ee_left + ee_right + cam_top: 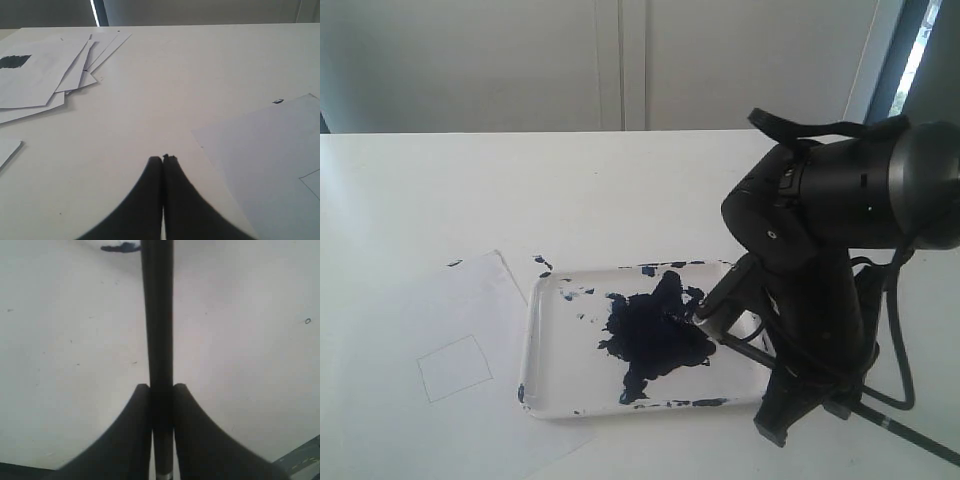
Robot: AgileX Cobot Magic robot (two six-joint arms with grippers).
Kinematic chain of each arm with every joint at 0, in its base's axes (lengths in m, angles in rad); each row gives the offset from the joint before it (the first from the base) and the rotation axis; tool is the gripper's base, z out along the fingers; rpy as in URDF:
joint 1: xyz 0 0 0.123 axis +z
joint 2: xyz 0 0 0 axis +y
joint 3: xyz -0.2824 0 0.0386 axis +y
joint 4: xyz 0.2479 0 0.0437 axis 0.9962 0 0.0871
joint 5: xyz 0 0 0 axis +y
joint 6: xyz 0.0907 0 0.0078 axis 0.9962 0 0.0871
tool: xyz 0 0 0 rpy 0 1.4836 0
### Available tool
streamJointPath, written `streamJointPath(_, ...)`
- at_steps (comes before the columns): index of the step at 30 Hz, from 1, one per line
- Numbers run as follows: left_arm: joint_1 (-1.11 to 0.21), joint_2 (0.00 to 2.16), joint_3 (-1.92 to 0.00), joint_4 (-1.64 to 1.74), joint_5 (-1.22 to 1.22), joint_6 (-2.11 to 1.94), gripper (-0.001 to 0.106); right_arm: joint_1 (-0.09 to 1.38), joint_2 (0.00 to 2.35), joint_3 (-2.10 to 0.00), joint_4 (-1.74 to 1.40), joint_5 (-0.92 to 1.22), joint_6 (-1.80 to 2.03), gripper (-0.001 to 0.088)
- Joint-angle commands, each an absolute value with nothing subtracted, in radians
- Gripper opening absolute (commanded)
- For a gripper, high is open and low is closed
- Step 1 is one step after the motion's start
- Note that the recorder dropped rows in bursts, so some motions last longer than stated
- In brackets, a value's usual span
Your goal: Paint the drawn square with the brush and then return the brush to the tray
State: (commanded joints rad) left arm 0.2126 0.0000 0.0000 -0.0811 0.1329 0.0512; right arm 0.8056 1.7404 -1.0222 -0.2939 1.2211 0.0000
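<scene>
Looking left to right, I see my left claw (pixel 163 158) pinched shut on nothing. The drawn square (pixel 455 367) sits on the paper (pixel 470 300) at nine o'clock from the tray (pixel 534 340). My right claw (pixel 161 386) squeezes the brush (pixel 157 315) over the tray's three o'clock side. Too much paint on the tip could drip on the paper, or a wobbly stroke could go past the lines. The square is thin, faint and empty inside.

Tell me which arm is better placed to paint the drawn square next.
Right. The right end effector is shut on the brush, its tip at the paint in the tray. The drawn square is blank. The left end effector is shut and empty.
</scene>
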Motion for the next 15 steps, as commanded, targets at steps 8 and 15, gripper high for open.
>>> streamJointPath(8,0.213,0.0,0.0,-0.081,0.133,0.051,0.0,0.806,1.742,-1.022,-0.254,1.221,-0.016,0.0)
streamJointPath(15,0.213,0.0,0.0,-0.081,0.133,0.051,0.0,0.808,1.742,-1.022,-0.173,1.221,-0.067,0.0)
